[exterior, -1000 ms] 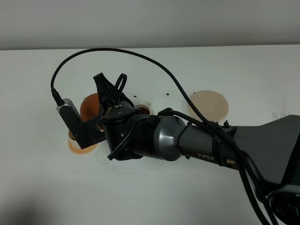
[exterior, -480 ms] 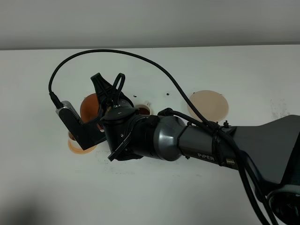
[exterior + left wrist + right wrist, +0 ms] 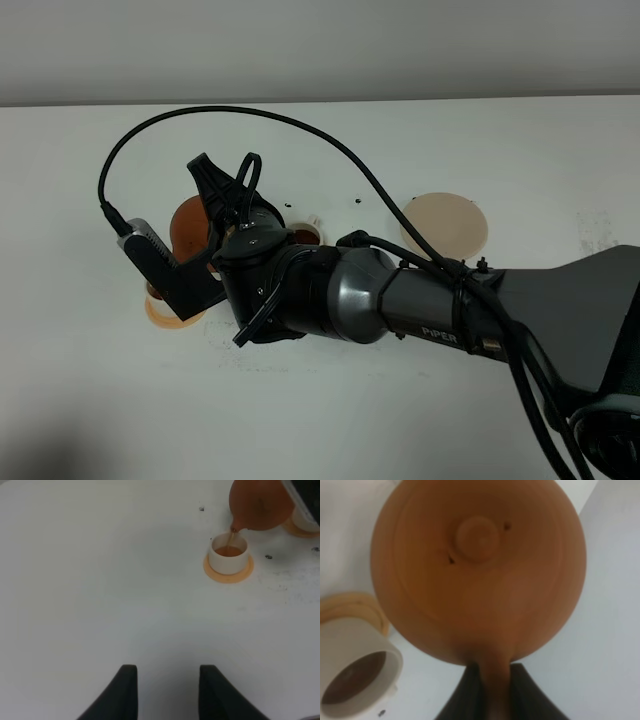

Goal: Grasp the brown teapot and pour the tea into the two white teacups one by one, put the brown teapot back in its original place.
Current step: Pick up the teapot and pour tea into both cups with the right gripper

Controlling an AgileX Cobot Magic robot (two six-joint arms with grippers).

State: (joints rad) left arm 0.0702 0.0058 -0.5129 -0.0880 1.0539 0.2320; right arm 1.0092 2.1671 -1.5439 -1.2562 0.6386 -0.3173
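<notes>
My right gripper [image 3: 228,190] reaches across to the left and is shut on the loop handle of the brown teapot [image 3: 188,226]. The teapot hangs tilted in the air. In the left wrist view the teapot [image 3: 260,504] pours a thin stream of tea [image 3: 231,537] from its spout into a white teacup [image 3: 228,556] on an orange saucer [image 3: 227,574]. In the exterior view that cup is partly hidden under the wrist camera, and part of it shows with its saucer [image 3: 165,312]. The other teacup [image 3: 303,236] holds dark tea. The right wrist view shows the lid [image 3: 479,540] and a filled cup [image 3: 355,680]. My left gripper [image 3: 167,690] is open and empty.
The pale beige round coaster [image 3: 445,222] lies bare to the right of the cups. My right arm [image 3: 420,310] and its black cable [image 3: 300,125] cross over the middle of the white table [image 3: 100,400]. A few dark specks [image 3: 357,201] lie near the cups.
My right gripper and the teapot have shifted slightly to the left and up. The cups and the coaster have not moved.
</notes>
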